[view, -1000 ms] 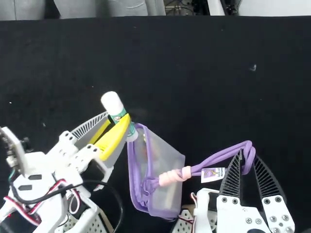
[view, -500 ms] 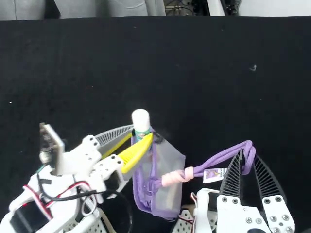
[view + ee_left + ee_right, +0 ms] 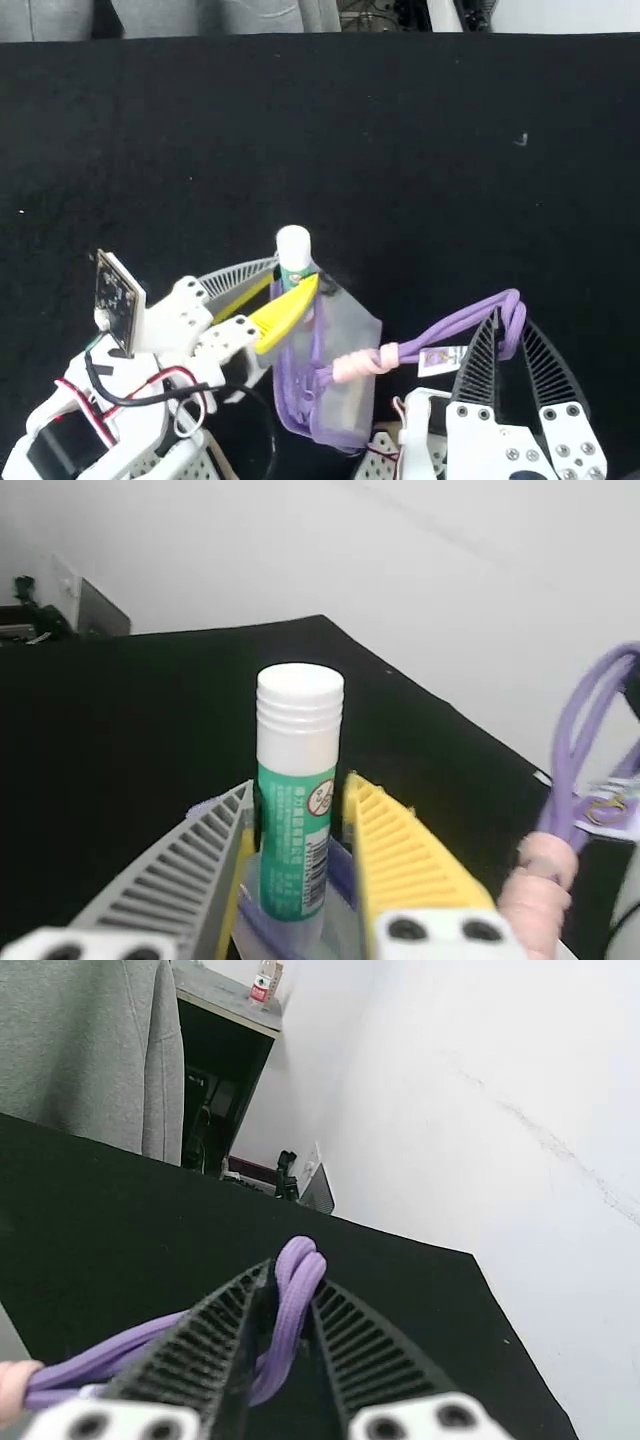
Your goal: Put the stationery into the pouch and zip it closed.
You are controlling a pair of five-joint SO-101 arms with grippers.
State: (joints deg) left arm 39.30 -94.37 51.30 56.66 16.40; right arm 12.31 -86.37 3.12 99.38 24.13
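Where the high view looks down on the desk (image 3: pixel 420 150), the left claw (image 3: pixel 293 273) releases a glue stick (image 3: pixel 293 248) upright at the mouth of the pouch (image 3: pixel 345 385), while the right claw (image 3: pixel 508 322) clamps the pouch's purple cord (image 3: pixel 450 325). Left wrist view: the glue stick (image 3: pixel 297 810), judged rigid, light and slick, suits a mid-barrel hold. Right wrist view: the cord (image 3: pixel 298 1260), soft and limp, lies nipped between closed fingers.

Your left tool (image 3: pixel 290 287) angles inward, fingers opening around the glue stick (image 3: pixel 293 245); your right tool (image 3: pixel 506 325) points away from you, pinching the purple cord (image 3: pixel 450 325).
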